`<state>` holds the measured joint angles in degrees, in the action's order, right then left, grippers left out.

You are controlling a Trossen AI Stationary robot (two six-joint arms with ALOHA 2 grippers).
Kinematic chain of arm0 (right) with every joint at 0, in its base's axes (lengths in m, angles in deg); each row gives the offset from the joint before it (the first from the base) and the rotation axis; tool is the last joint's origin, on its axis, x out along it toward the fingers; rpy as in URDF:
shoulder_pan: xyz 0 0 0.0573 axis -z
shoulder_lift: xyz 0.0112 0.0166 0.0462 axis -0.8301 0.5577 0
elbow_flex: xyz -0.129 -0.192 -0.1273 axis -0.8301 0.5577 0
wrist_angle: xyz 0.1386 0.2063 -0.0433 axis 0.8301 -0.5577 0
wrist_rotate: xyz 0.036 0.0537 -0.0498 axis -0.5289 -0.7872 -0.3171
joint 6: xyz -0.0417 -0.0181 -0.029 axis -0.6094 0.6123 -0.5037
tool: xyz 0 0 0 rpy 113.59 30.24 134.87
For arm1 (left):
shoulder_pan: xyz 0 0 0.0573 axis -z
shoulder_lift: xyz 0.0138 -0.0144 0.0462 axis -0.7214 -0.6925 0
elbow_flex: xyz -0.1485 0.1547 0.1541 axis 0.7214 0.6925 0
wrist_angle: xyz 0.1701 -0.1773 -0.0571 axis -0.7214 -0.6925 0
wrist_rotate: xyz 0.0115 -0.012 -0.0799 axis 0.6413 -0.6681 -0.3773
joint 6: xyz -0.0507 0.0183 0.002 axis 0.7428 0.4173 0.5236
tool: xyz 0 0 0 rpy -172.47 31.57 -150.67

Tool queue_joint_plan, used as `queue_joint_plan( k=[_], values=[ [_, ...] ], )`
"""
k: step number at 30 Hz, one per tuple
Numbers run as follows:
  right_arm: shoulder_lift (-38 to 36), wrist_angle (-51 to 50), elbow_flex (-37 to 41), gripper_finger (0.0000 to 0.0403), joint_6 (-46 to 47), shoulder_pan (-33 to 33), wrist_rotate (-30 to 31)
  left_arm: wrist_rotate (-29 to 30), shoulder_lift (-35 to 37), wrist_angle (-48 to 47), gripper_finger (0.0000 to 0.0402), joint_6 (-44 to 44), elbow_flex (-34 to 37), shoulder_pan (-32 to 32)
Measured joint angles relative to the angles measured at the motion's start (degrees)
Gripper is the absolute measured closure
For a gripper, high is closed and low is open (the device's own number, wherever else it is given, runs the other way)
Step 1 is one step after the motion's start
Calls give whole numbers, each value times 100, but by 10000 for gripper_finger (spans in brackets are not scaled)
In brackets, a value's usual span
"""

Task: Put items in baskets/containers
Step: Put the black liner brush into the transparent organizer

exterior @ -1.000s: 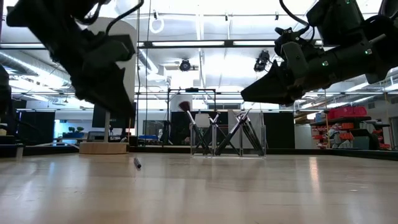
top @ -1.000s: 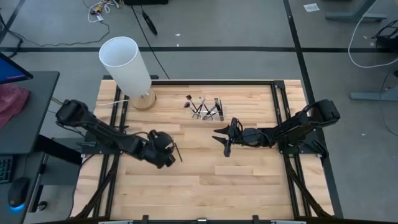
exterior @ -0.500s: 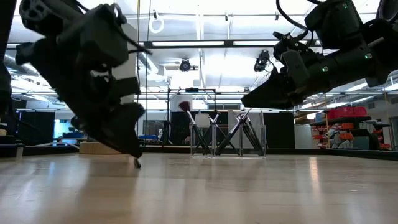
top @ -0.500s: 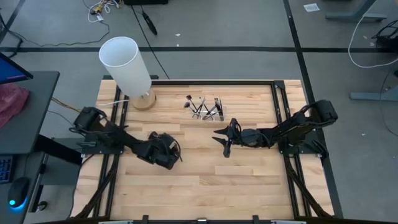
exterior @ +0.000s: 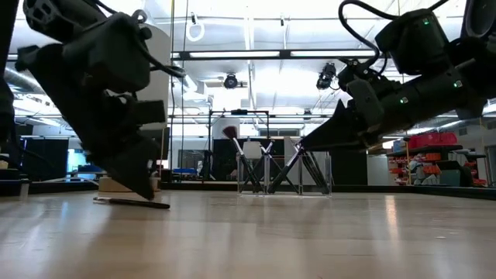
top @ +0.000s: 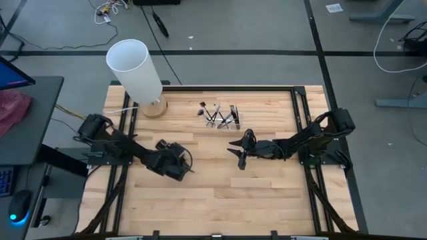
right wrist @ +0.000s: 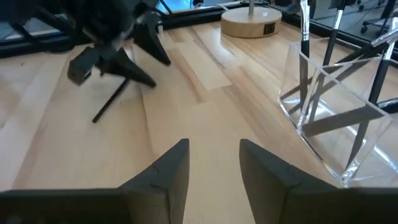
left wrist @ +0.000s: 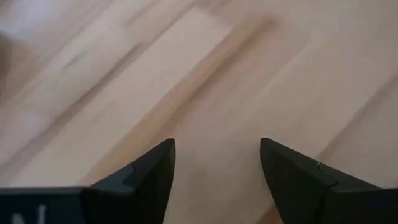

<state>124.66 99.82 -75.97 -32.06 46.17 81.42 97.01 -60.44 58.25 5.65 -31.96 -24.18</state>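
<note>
A thin dark brush [exterior: 132, 202] lies flat on the wooden table, and it also shows in the right wrist view [right wrist: 112, 102]. My left gripper [top: 187, 169] is down at the table, pointing down at the brush's end, with its fingers open [left wrist: 217, 149]; only bare wood shows between them. The clear holder [top: 224, 117] stands at the far middle with several brushes leaning crossed in it [right wrist: 336, 118]. My right gripper [top: 239, 157] hangs open and empty above the table, near the holder's near side. My left gripper has its fingertips [right wrist: 146, 78] down by one end of the brush [right wrist: 132, 84]. I cannot tell whether they touch it. The brush lies flat on the table, outside the gap between the fingers.
A tall white cylinder on a round wooden base [top: 137, 70] stands at the table's far left corner. A black frame [top: 293, 93] runs round the tabletop. Bare wood lies between the two grippers and along the near side.
My left gripper has tipped and gone down to the table beside the brush. The brush has turned about on the table: it showed end-on in the low view and now lies lengthwise across it. My right gripper has sunk a little.
</note>
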Motion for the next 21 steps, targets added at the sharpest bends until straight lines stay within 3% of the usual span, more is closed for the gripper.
queue_joint_plan(
  k=[5, 11, 16, 21],
  values=[
    [8, 125, 0, 262, -9, -2, -1, -249, 758, -661, 161, 306, 1, 183],
    [8, 400, 0, 262, -233, 0, 1, -1609, 1465, -1066, 181, 581, 5, 637],
    [8, 535, 0, 262, -350, 0, 1, -2157, 1341, -974, 244, 319, 1, 944],
    [8, 571, 0, 262, -346, 0, 1, -2097, 1032, -986, 335, 97, 1, 918]
  ],
)
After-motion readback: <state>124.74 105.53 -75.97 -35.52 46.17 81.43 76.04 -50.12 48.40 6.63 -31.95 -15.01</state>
